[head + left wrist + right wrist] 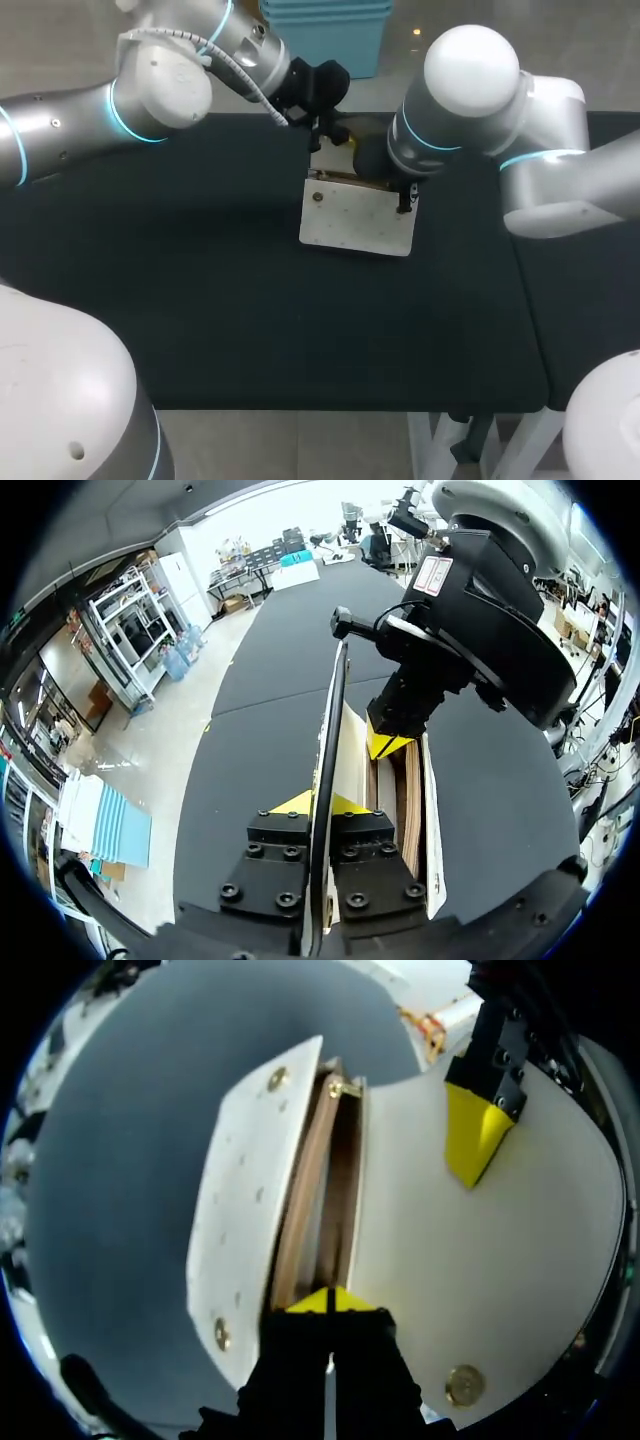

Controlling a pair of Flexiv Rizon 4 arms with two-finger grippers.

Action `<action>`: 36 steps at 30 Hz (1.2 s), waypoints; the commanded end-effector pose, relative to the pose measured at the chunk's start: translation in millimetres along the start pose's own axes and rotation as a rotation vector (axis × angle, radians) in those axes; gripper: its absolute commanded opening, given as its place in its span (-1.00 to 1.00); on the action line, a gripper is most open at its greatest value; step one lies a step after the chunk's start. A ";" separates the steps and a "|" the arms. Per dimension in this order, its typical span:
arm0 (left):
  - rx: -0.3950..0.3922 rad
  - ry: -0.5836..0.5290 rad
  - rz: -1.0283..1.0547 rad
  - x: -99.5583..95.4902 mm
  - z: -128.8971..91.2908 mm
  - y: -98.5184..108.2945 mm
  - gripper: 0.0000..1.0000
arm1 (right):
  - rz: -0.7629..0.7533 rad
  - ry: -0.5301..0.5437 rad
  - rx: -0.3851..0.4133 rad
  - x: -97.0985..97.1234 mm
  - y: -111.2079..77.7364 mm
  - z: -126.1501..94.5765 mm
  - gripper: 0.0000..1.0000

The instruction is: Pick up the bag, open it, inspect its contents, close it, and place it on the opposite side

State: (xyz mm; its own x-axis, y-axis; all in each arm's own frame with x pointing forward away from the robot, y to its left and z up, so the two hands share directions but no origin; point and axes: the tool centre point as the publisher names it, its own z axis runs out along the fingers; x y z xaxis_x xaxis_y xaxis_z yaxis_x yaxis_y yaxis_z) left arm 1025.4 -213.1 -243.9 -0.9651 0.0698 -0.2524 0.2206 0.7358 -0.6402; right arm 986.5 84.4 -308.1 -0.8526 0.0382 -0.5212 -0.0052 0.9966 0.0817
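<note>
Bag point(355, 222) sits near table point(200, 300) centre, a bit toward 1 o'clock, white front panel point(240, 1190) showing, mouth pulled open. Flap point(510, 1260) is folded back, and the brown lining point(410, 790) is exposed between the panel and the back wall. Brass stud point(275, 1080) sits at the panel corner. My left gripper point(320, 805) comes in from 10 o'clock, fingers pressed together on the thin flap edge, which I see edge-on running away from the tips. My right gripper point(328, 1302) comes in from 3 o'clock, tips nearly meeting and pinching an inner wall right at the mouth, as far as I can judge. The two grippers are very close, with my left tip resting on the flap just beside my right wrist.

Risks as I judge them:
- If the arms pull apart too far or unevenly, the flap hinge takes the strain, or one thin edge slips out of a pinch.
- The bag is light and held only at the mouth, so it could drag or tip on the table.
- The fingers could knock together in that small gap.
- Contents are hidden from me, so a tilt might spill something.

Orientation in the head view: long axis runs roughly 9 to 3 o'clock, slightly skewed, with the mouth toward 12 and the base toward 6. I can't tell whether it is lying flat or leaning.
</note>
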 end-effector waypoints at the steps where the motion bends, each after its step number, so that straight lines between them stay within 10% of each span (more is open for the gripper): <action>1: 0.020 -0.013 0.002 2.4 -2.7 1.9 -1.00 | -0.003 0.012 0.002 -6.2 0.4 7.0 -1.00; 36: 0.069 -0.089 -0.064 8.3 -4.9 10.0 -1.00 | 0.018 0.186 0.035 29.2 8.0 -0.5 -1.00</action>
State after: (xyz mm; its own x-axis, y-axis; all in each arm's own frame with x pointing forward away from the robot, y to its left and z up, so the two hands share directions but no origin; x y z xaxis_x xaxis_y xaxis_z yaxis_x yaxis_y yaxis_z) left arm 1019.3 -201.8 -248.0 -0.9626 -0.0341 -0.2687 0.1715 0.6912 -0.7020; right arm 963.7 91.8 -318.9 -0.9349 0.0465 -0.3519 0.0267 0.9978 0.0608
